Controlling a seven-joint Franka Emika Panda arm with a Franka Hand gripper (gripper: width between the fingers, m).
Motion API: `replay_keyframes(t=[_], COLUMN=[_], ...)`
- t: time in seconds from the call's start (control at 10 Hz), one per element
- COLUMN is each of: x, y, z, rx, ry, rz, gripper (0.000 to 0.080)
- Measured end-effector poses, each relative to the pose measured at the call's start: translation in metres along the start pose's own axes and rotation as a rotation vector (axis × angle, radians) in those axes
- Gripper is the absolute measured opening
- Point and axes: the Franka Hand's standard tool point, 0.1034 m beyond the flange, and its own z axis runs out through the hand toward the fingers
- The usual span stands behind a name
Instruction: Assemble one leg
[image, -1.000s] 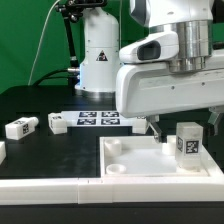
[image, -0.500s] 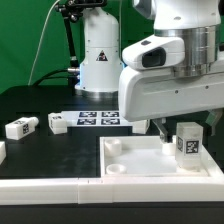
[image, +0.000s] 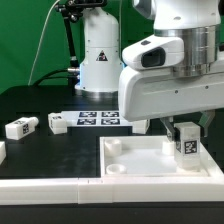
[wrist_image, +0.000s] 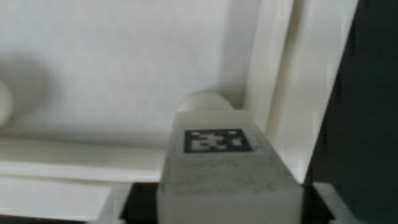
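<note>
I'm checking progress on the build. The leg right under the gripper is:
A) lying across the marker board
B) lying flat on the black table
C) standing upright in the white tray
C: the leg stands upright in a corner of the white tray, with the gripper at its top.

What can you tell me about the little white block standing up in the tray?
The block is small and white and looks like plastic. It stands upright in the near corner of the white tray, on the exterior view's right, with its foot in the corner socket. A black-and-white square tag sits on its face. The gripper hangs right at its top, and it is squeezing the block.
</note>
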Motion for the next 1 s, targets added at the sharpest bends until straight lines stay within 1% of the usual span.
replay_keyframes(t=[0.1, 0.2, 0.4, 0.6, 0.7, 0.9, 1.0], x=[0.0012, 0.0010, 0.0017, 0.0020, 0.0022, 0.0022, 0.0022], y=[-0.0022, -0.0058, -0.0071, -0.0082, -0.0084, -0.0084, -0.0083], z=[0.0004, 0.0011, 0.0017, 0.0018, 0.0016, 0.0018, 0.0018], rx=[-0.002, -0.002, -0.011, -0.017, -0.014, 0.002, 0.004], ry=[0.016, 0.025, 0.039, 0.049, 0.051, 0.047, 0.046], rz=[0.067, 0.238, 0.525, 0.746, 0.867, 1.043, 1.049], gripper=[0.0289, 0.0289, 0.0290, 0.0291, 0.0291, 0.0291, 0.0291])
